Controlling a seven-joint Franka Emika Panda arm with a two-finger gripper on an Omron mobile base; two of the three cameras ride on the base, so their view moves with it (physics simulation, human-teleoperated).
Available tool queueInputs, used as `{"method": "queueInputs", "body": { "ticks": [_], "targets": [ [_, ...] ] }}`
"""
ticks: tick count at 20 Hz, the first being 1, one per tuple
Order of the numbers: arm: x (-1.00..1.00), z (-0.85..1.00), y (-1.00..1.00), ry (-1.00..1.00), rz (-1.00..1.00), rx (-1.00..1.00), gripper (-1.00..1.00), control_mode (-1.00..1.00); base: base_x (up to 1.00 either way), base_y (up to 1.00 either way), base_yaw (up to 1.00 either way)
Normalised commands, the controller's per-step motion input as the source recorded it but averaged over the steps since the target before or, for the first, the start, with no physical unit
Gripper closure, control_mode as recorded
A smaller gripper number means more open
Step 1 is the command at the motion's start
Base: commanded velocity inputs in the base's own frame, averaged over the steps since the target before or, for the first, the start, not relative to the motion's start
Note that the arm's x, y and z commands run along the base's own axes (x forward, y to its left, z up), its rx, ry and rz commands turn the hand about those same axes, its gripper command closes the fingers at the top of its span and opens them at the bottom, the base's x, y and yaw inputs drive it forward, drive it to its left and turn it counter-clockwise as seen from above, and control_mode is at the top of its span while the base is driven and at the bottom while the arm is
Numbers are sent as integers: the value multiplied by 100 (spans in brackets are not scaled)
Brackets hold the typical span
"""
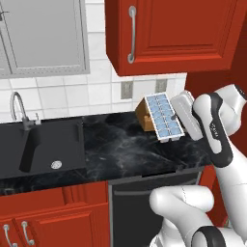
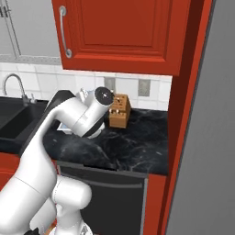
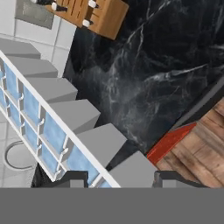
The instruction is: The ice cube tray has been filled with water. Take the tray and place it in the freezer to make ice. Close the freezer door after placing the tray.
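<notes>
The ice cube tray point(image 1: 164, 117), white with two rows of pale blue cells, hangs tilted in the air above the black counter point(image 1: 125, 149), just in front of the wall. My gripper point(image 1: 178, 117) is shut on its right long edge. In the hand view the ice cube tray point(image 3: 52, 118) runs from upper left down to the bottom centre, where the gripper point(image 3: 118, 180) clamps it between the two dark fingertips point(image 3: 72, 178). The freezer point(image 2: 206, 137) shows as a tall flat grey panel at the far right; its handle and the freezer door are out of view.
A wooden knife block point(image 1: 144, 115) stands on the counter right behind the tray. Left of it lie the black sink point(image 1: 43, 149) and its faucet point(image 1: 18, 110). Red upper cabinets point(image 1: 173, 34) hang overhead, and a red side panel point(image 2: 181, 114) separates the counter from the grey unit.
</notes>
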Motion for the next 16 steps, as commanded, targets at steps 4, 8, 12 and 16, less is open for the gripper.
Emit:
{"method": "queueInputs", "body": {
  "ticks": [4, 8, 12, 16],
  "targets": [
    [0, 0, 0, 0, 0, 0, 100, 100, -61, 0, 0],
    [0, 0, 0, 0, 0, 0, 100, 100, -69, 0, 0],
    [0, 0, 0, 0, 0, 0, 100, 100, -80, 0, 3],
    [0, 0, 0, 0, 0, 0, 100, 100, -77, 0, 1]
  ]
}}
